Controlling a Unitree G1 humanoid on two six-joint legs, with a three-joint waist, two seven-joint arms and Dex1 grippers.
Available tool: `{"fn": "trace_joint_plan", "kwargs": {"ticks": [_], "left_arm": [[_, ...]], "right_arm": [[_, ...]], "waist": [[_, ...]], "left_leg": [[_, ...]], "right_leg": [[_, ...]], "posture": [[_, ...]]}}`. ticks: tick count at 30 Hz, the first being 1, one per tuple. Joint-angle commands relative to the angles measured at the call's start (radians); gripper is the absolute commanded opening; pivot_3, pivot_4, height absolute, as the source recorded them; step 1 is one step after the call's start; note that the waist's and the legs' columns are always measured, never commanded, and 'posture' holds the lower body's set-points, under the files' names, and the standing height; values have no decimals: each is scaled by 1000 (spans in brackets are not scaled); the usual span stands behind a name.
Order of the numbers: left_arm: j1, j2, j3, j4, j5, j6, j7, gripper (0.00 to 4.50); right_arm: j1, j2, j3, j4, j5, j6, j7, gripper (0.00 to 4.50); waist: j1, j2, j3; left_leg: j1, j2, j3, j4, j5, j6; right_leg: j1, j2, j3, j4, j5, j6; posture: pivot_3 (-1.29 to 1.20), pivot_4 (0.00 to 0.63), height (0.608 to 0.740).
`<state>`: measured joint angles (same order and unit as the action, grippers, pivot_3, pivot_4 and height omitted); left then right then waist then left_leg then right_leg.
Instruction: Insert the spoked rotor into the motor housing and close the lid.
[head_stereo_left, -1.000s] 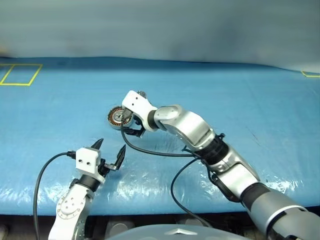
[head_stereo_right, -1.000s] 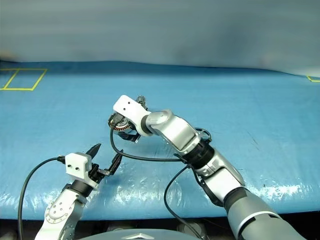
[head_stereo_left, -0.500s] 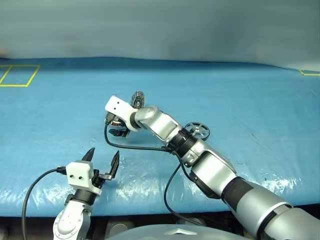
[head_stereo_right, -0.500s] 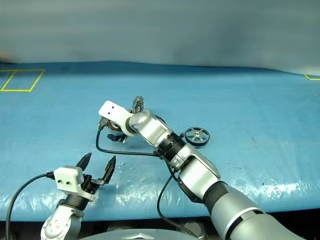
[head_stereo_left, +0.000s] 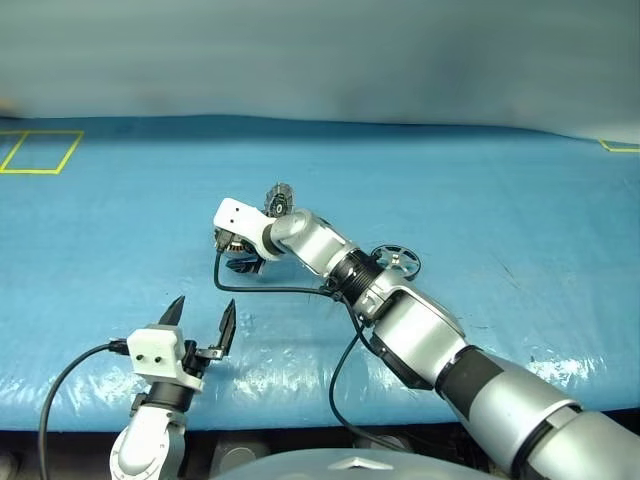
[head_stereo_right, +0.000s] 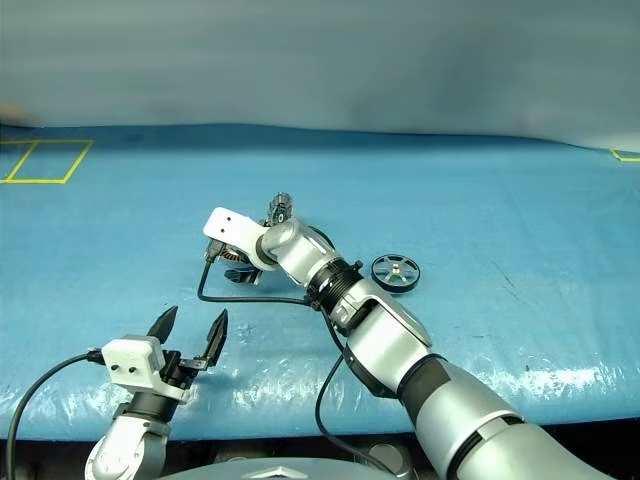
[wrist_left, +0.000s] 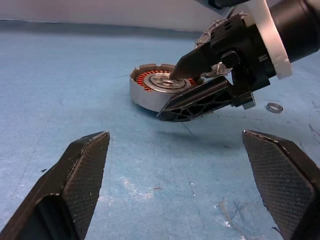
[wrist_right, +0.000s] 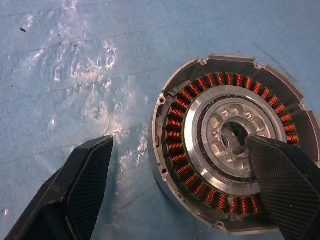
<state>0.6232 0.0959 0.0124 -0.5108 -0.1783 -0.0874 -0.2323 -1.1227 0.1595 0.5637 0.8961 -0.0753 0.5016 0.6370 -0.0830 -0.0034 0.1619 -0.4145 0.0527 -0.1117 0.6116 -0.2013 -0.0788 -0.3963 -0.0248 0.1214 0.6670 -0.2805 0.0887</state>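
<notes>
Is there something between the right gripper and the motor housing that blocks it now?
No, nothing visible does. The right gripper is open directly over the motor housing, one finger at its silver centre, the other outside its wall. The spoked rotor lies apart on the blue sheet.

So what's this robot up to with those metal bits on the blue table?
It is putting a small motor together. Its right gripper hangs open over the motor housing, one finger above the centre and one outside the rim, holding nothing. The spoked rotor lies on the blue table beside the right arm, not yet inserted. A tiny loose ring lies near the housing. The left gripper waits open nearer the robot, empty.
</notes>
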Motion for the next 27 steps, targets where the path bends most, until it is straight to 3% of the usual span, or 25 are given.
{"fn": "trace_joint_plan", "kwargs": {"ticks": [1,6,8,18,27], "left_arm": [[18,-18,-11,-24,11,-49,17,4500],[32,-39,-24,-9,21,-80,33,4500],[35,-42,-30,-5,25,-88,36,4500],[33,-47,-44,9,29,-102,44,4500],[8,-60,-46,38,28,-113,54,4500]], "right_arm": [[-20,101,51,111,-70,30,46,3858],[-24,125,66,133,-112,-7,62,2213],[-22,128,68,130,-119,-16,67,1828],[-8,135,106,164,-171,-40,77,1828],[-11,60,174,162,-251,-125,285,1828]], "waist": [[1,0,-1],[3,3,-2],[3,3,-2],[3,7,-4],[2,13,-13]], "left_leg": [[1,0,0,1,0,0],[2,0,0,1,0,0],[2,0,0,1,0,0],[2,0,0,1,0,0],[4,-1,0,1,0,0]], "right_leg": [[1,0,0,0,0,0],[2,0,0,0,0,0],[2,0,0,0,0,0],[2,0,0,0,0,0],[3,-1,1,0,0,0]], "posture": [[0,150,740],[0,150,740],[0,150,740],[0,150,740],[0,150,740]]}}
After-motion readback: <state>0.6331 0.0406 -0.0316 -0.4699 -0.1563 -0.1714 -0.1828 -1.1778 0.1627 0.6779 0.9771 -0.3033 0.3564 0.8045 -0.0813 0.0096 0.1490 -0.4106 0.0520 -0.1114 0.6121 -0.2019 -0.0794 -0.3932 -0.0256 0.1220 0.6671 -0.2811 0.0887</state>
